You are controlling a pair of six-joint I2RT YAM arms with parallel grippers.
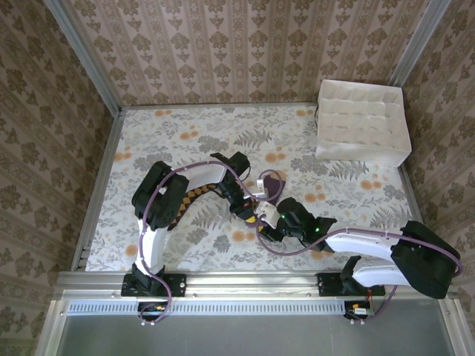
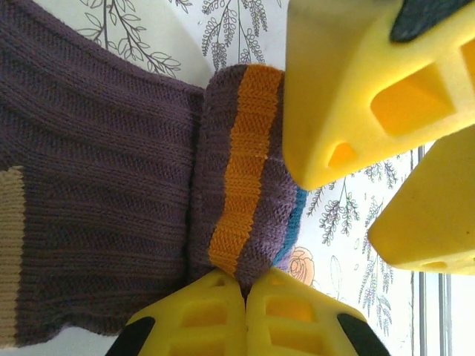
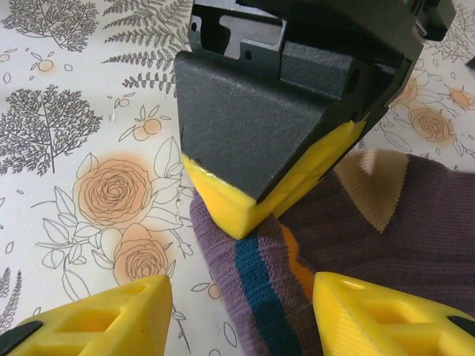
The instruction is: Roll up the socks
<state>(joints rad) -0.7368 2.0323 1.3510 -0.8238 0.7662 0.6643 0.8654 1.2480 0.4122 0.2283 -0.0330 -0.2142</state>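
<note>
Left tool [image 2: 245, 288] has its jaws pressed together, pinching the folded striped end of the purple sock [image 2: 111, 185], where orange and blue bands curl over at the fold. Right tool [image 3: 243, 289] stands partly spread and holds nothing: one finger [image 3: 111, 315] is over the floral surface [image 3: 74, 111] just beside the sock, the other above its purple body. The sock lies mid-surface between both arms, its tan heel patch showing. A white box [image 1: 362, 122] sits in the far right corner

Ribbed knit cloth sock [image 2: 96, 185]; smooth, matt, flower-printed table cover [image 3: 74, 89].
</note>
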